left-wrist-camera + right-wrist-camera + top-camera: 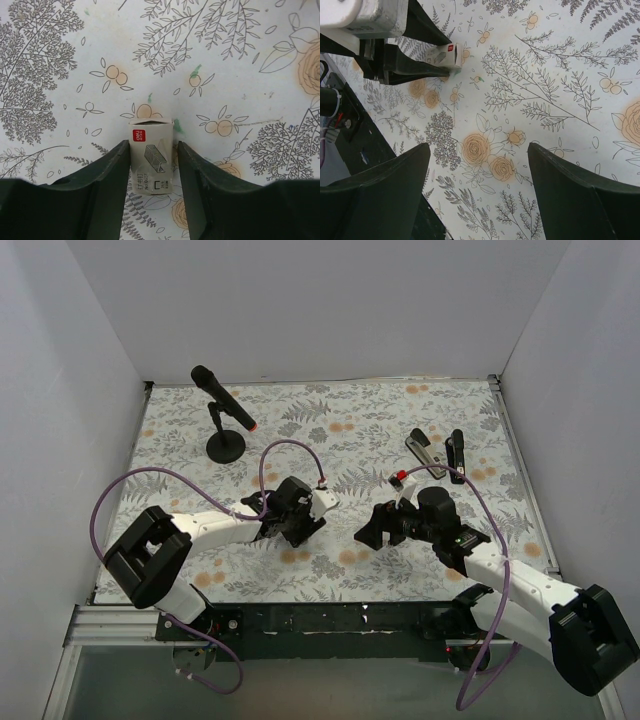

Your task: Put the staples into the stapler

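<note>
The small whitish staples box (151, 155) with a red logo lies on the flowered cloth. My left gripper (152, 145) is open and straddles it: the left finger touches the box side, and a thin gap shows at the right finger. The box also shows in the right wrist view (449, 54), between the left fingers (417, 70). No loose staple block is visible. The stapler (425, 452) lies at the back right, swung open, with its silver rail beside the black top arm (457, 455). My right gripper (370, 528) is open and empty over the cloth (479, 150).
A black microphone (222, 400) on a round stand (225, 447) is at the back left. White walls enclose the table on three sides. The black front rail (365, 145) runs along the near edge. Purple cables loop over both arms.
</note>
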### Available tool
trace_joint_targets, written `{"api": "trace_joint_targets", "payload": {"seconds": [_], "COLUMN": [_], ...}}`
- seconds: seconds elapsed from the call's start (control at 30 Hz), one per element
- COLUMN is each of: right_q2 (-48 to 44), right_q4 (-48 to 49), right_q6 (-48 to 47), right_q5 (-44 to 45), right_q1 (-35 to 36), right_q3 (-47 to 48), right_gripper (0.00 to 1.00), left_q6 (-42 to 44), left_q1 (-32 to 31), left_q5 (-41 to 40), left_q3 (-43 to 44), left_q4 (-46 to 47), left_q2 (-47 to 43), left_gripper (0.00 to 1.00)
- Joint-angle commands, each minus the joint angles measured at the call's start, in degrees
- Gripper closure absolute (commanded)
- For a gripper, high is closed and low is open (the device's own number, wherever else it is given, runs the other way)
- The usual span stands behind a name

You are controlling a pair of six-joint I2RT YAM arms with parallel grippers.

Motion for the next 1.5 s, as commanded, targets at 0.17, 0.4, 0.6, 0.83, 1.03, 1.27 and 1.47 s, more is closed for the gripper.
{"api": "trace_joint_targets", "payload": {"seconds": [0.17, 0.4, 0.6, 0.83, 1.03, 1.27, 1.47], "right_q2": [1.8, 6.7, 13.0, 23.5, 30.4, 34.0, 35.9], "right_q4": [5.5, 12.5, 21.2, 32.1, 39.2, 40.1, 42.1], "right_q6": [2.9, 8.5, 14.2, 19.5, 22.8, 21.9, 21.9], "right_q5": [0.8, -2.1, -5.1, -9.1, -9.0, -7.2, -7.6], "right_q1": [0.2, 0.2, 0.3, 2.2, 5.9, 7.5, 7.9], "right_q3": [-0.1, -1.3, -3.2, -3.7, -2.6, -0.8, 0.1], "right_gripper": [0.14, 0.17, 0.21, 0.26, 0.31, 0.41, 0.44], "left_q6": [-1.2, -3.3, -4.5, -5.3, -5.2, -4.7, -4.5], "left_q1": [-0.1, -2.6, -5.3, -7.7, -9.0, -9.8, -10.2], "left_q5": [11.7, 13.3, 10.5, 7.7, 5.5, 4.4, 4.1], "left_q3": [0.6, 0.9, -0.6, -3.1, -4.8, -6.6, -6.9], "left_q4": [-2.8, -1.7, -0.3, 1.5, 3.0, 5.5, 6.7], "left_q2": [-1.0, -0.4, -1.5, -3.7, -5.4, -8.5, -9.7], "left_gripper": [0.62, 0.64, 0.64, 0.63, 0.64, 0.64, 0.64]}}
